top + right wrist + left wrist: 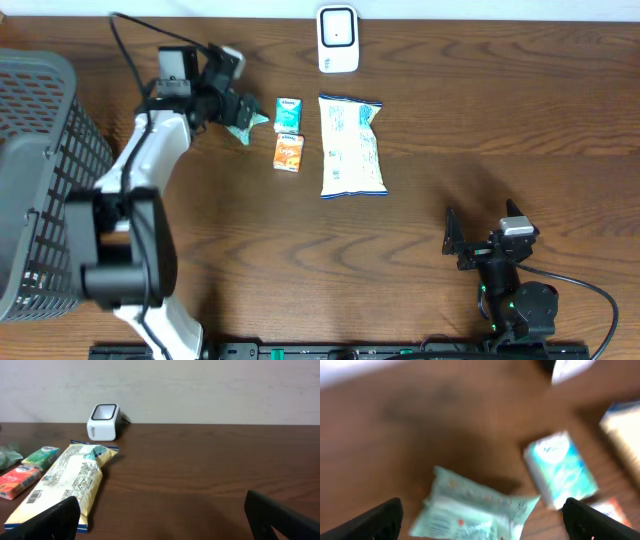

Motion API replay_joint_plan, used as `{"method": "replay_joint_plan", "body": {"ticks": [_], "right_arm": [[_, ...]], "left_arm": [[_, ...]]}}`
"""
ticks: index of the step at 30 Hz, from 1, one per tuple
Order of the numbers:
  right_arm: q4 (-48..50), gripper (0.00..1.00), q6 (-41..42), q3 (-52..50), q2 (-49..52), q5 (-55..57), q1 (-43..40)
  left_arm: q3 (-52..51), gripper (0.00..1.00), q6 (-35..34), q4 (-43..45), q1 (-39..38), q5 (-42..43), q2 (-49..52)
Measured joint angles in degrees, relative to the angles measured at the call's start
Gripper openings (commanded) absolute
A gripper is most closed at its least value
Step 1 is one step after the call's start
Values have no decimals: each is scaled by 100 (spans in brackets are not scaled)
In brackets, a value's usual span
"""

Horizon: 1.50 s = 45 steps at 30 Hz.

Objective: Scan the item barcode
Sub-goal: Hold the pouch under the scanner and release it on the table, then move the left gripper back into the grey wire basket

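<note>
pale green packet below the wide-spread left fingers, not gripped

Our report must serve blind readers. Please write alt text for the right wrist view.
A long snack bag lies barcode-up on a wooden table, with a teal pack and an orange pack to its left. A white barcode scanner stands behind it by the wall; the open right gripper frames the bottom corners.

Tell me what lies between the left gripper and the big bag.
Overhead: a teal pack and an orange pack, end to end, between the left gripper and the bag.
</note>
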Motion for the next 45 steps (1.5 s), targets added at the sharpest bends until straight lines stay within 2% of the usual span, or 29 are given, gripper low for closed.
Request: {"method": "replay_joint_plan", "body": {"ticks": [5, 10, 16, 20, 26, 29, 34, 37, 45], "right_arm": [[0, 99, 0, 0, 0, 0, 0], [0, 99, 0, 0, 0, 0, 0], [0, 99, 0, 0, 0, 0, 0], [-2, 99, 0, 0, 0, -2, 0], [-2, 99, 0, 0, 0, -2, 0], [0, 99, 0, 0, 0, -2, 0], [0, 99, 0, 0, 0, 0, 0], [0, 99, 0, 0, 0, 0, 0], [0, 99, 0, 0, 0, 0, 0]], "left_arm": [[46, 98, -310, 125, 2, -37, -1279], [146, 98, -407, 0, 0, -435, -2435], [149, 98, -468, -125, 11, -1751, -3106], [149, 98, -1097, -68, 188, -2942, -3279], [149, 98, -2457, -498, 1150, -3956, -3497], [149, 98, -3187, -739, 1801, -4046, -3519], [149, 98, -4004, -787, 2723, -4054, -3519], [149, 98, -4262, -901, 3198, -4085, -3517], [149, 98, -4470, -1950, 4142, -4142, -3064]]}}
